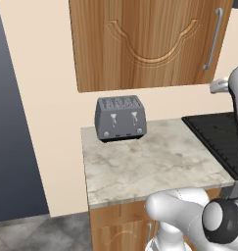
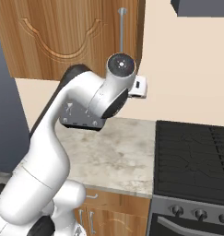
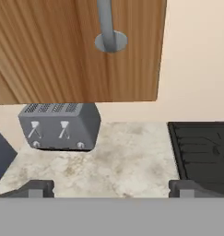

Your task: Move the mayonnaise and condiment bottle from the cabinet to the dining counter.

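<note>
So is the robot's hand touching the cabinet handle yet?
Apart. In the hand view the open gripper sits low with its fingertips spread wide, while the cabinet handle hangs higher up, beyond them, with nothing around it.

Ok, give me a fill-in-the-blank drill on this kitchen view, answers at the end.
1. The cabinet door is ____.
2. The grey toaster stands on the small marble ____.
3. The gripper has its jaws ____.
4. The black stove lies to the toaster's ____.
Missing words: closed; counter; open; right.
</note>
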Robot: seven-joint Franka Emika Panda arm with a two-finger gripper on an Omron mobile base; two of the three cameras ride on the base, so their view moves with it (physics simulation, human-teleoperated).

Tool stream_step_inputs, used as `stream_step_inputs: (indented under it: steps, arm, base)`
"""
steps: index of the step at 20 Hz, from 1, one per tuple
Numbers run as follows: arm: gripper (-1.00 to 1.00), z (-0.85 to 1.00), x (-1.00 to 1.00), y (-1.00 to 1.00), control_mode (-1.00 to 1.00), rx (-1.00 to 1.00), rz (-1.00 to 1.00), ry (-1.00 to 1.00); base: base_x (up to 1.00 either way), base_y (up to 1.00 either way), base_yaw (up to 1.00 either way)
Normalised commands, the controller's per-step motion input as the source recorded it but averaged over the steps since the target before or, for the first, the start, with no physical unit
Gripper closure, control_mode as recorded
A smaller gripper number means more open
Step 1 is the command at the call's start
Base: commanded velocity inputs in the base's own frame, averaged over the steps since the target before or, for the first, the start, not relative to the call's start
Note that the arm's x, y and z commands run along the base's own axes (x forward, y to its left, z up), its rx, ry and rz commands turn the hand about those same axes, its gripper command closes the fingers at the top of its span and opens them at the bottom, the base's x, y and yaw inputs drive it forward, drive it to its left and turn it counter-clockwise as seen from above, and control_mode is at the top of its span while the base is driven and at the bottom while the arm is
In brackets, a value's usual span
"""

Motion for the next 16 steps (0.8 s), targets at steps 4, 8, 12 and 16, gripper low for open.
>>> stream_step_inputs:
  steps: [4,8,12,16]
  arm:
    - [-1.0,0.46,0.0,-0.12,-1.0,0.12,-0.01,-0.33]
    - [-1.0,0.41,0.08,0.0,-1.0,0.02,-0.08,-0.1]
    - [-1.0,0.4,0.18,0.0,-1.0,0.0,-0.12,-0.01]
    - [-1.0,0.42,0.27,0.0,-1.0,0.0,-0.11,0.0]
  base:
    - [0.0,0.0,0.0]
    - [0.0,0.0,0.0]
    - [0.0,0.0,0.0]
    - [0.0,0.0,0.0]
